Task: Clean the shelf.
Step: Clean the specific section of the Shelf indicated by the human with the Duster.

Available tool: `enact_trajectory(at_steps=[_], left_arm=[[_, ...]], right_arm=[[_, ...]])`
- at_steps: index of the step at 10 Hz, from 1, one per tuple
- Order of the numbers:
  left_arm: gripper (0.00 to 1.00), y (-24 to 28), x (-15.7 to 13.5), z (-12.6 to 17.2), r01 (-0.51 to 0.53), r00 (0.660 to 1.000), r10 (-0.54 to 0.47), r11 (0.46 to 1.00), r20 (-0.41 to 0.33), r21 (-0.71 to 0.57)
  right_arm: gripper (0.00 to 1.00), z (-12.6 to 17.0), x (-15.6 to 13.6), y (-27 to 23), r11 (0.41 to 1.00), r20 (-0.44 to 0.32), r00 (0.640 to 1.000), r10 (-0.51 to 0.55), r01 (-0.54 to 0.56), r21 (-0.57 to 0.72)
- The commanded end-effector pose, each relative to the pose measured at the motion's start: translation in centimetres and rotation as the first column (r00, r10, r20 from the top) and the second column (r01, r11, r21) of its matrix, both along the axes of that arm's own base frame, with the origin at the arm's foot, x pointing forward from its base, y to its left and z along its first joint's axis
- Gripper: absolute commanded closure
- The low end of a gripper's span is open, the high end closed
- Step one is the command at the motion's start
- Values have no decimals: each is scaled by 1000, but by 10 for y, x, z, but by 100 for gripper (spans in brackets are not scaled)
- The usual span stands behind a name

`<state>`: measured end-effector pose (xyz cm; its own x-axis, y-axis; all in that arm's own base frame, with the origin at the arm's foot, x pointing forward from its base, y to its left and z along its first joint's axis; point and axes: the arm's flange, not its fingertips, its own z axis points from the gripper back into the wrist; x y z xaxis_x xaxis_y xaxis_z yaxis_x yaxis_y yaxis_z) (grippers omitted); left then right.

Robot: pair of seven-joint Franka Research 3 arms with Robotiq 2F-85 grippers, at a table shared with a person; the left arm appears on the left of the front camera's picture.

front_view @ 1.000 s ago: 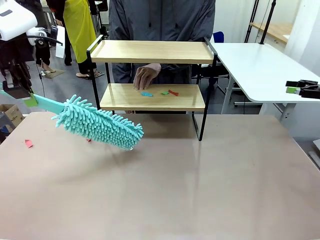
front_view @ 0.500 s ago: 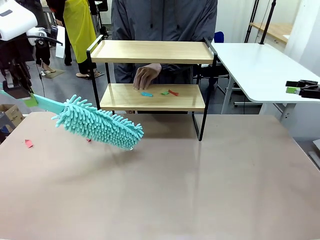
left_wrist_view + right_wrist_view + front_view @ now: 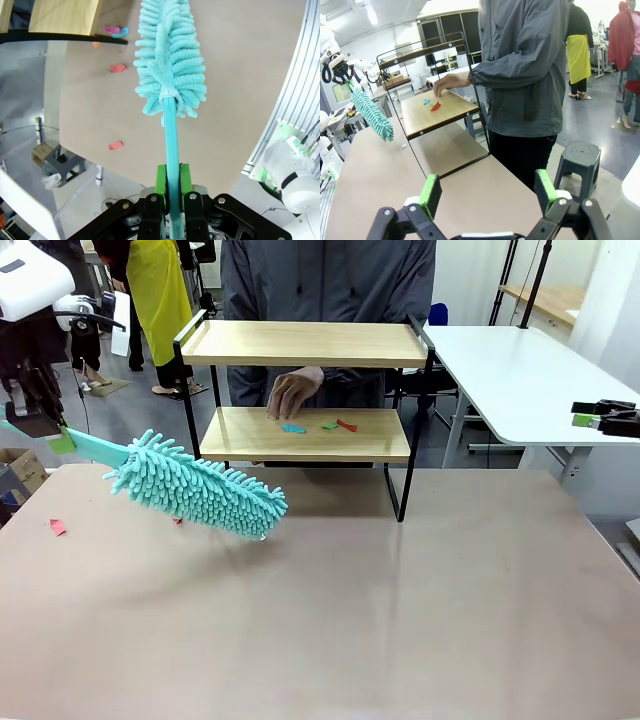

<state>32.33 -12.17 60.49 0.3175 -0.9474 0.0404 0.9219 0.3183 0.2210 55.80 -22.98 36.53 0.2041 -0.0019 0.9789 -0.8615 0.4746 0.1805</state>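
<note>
The shelf (image 3: 305, 343) stands at the table's far side, a two-tier rack of wooden boards in a black frame. On its lower board lie small blue (image 3: 293, 428), green (image 3: 329, 425) and red (image 3: 347, 425) paper scraps, with a person's hand (image 3: 292, 392) resting beside them. My left gripper (image 3: 35, 422) is at the far left, shut on the handle of a teal fluffy duster (image 3: 195, 487) whose head hangs over the table left of the shelf. The wrist view shows the green pads (image 3: 160, 180) clamping that handle (image 3: 171, 135). My right gripper (image 3: 487, 192) stands open, far right.
Red paper scraps (image 3: 57, 527) lie on the brown table at the left, and one more (image 3: 177, 521) under the duster. A white table (image 3: 510, 370) adjoins at the right. The person stands right behind the shelf. A grey stool (image 3: 580, 155) sits on the floor.
</note>
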Motion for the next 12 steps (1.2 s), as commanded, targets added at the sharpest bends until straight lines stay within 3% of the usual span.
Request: enact_trajectory(at_steps=[1, 3, 5, 7, 9, 12], left_arm=[[87, -3, -1, -1, -4, 1000, 3, 997, -15, -82], [87, -17, 1, -3, 4, 999, -14, 975, -44, -221], [87, -52, 0, 3, -55, 997, 33, 920, -63, -387], [87, -85, -3, 8, -162, 987, 145, 866, -73, -473], [87, -124, -12, 10, -286, 955, 287, 820, -77, -496], [87, -162, -19, 13, -411, 879, 477, 757, 0, -508]], right_arm=[[0, 4, 0, 3, 1000, 6, 1000, -1, 1, 0], [0, 4, 0, 3, 1000, 6, 1000, -1, 1, 0], [0, 4, 0, 3, 1000, 6, 1000, -1, 1, 0], [0, 4, 0, 3, 1000, 6, 1000, -1, 1, 0], [0, 4, 0, 3, 1000, 6, 1000, -1, 1, 0], [0, 4, 0, 3, 1000, 6, 1000, -1, 1, 0]])
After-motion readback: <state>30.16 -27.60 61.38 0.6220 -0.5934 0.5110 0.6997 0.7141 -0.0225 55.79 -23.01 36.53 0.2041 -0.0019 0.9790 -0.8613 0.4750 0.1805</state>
